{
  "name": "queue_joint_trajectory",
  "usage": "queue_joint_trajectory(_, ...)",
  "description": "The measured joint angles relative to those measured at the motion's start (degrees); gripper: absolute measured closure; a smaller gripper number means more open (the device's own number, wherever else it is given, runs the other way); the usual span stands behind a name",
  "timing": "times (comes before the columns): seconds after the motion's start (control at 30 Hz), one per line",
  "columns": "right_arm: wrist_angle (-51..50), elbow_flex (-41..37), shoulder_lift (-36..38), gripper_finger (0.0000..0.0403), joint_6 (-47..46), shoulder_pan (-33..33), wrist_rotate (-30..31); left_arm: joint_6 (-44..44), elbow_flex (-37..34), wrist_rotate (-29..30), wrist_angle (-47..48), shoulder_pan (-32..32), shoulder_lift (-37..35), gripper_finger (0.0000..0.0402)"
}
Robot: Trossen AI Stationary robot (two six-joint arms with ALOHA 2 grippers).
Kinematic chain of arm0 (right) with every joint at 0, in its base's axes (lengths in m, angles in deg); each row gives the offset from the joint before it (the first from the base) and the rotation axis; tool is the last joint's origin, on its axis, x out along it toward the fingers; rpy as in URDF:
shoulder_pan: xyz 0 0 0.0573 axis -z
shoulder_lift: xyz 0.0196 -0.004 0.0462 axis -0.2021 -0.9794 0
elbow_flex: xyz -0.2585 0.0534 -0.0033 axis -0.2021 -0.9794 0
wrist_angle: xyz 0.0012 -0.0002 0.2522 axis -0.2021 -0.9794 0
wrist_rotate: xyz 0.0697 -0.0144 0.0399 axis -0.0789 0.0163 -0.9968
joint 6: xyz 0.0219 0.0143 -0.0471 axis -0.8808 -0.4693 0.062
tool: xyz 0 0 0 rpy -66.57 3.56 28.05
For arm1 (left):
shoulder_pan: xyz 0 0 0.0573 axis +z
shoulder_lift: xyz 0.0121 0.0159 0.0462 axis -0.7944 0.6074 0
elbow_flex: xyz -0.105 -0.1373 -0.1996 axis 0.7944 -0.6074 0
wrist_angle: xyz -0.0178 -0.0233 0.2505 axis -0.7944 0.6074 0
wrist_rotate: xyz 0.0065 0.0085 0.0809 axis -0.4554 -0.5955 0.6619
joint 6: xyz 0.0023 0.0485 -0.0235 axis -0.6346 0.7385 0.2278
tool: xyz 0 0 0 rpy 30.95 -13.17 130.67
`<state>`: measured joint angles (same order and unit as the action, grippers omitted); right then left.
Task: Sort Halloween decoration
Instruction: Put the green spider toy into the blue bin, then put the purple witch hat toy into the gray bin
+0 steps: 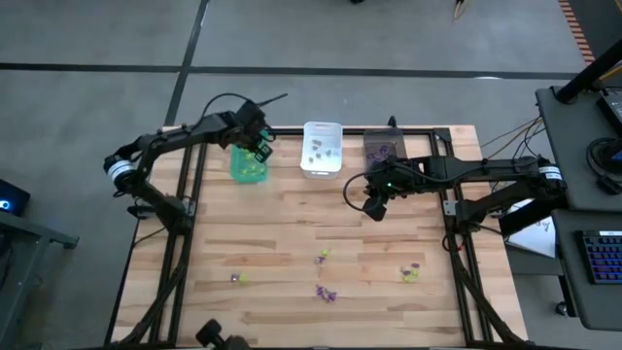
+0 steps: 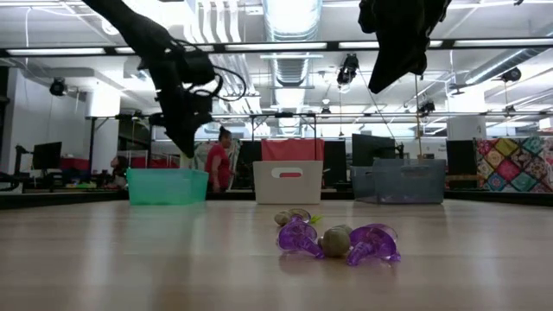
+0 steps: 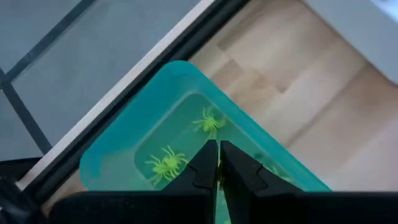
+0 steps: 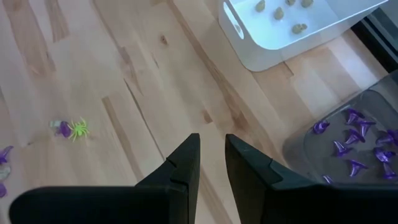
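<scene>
A: Where is the left gripper (image 3: 217,171)?

B: Above the green bin (image 1: 248,165) at the table's far left side. Its fingers are clenched together with a yellow-green spider between them. Below it, inside the bin, lie yellow-green spiders (image 3: 209,122).

A: And the right gripper (image 4: 211,165)?

B: It hangs over bare wood in front of the white bin (image 1: 322,149) and the grey bin (image 1: 383,147). The fingers stand slightly apart, and nothing sits in the gap (the wrist view shows only table (image 1: 292,233) between them).

A: What is already in the bins?

B: The white bin holds a few small greyish pieces (image 4: 278,12). The grey bin holds purple trinkets (image 4: 354,143).

A: What lies loose on the table?

B: Several little groups on the near half. One purple cluster (image 1: 327,294) lies near the front middle; in the low view it shows as two purple pieces with a greyish one touching between them (image 2: 337,242). A yellow-green and purple pair (image 1: 321,257) lies just behind it. Another pair (image 1: 411,272) sits toward the right, and a tiny piece (image 1: 235,278) toward the left. All are well apart from both grippers.
</scene>
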<state>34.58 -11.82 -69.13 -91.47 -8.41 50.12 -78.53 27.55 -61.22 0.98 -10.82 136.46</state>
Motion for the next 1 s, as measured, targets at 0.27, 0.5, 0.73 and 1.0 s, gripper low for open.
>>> queue_joint_trajectory(0.27, 0.0, 0.0, 0.0, 0.0335, -0.2, 0.0, 0.0, 1.7, 0.0, 0.1, -6.6, 2.8, 5.5, 0.0401)
queue_joint_trajectory(0.5, 0.0, 0.0, 0.0, 0.0335, -0.6, 0.0, 0.0, 2.7, 0.0, 0.4, -6.5, 3.2, 8.0, 0.0374)
queue_joint_trajectory(0.73, 0.0, 0.0, 0.0, 0.0335, -0.7, 0.0, 0.0, 2.6, 0.0, 0.4, -6.3, 3.1, 7.7, 0.0312)
queue_joint_trajectory(1.0, 2.0, -0.8, 0.0, 0.0335, -1.6, -0.5, 0.0, 0.8, 0.7, -0.1, -3.3, -0.7, 3.4, 0.0287)
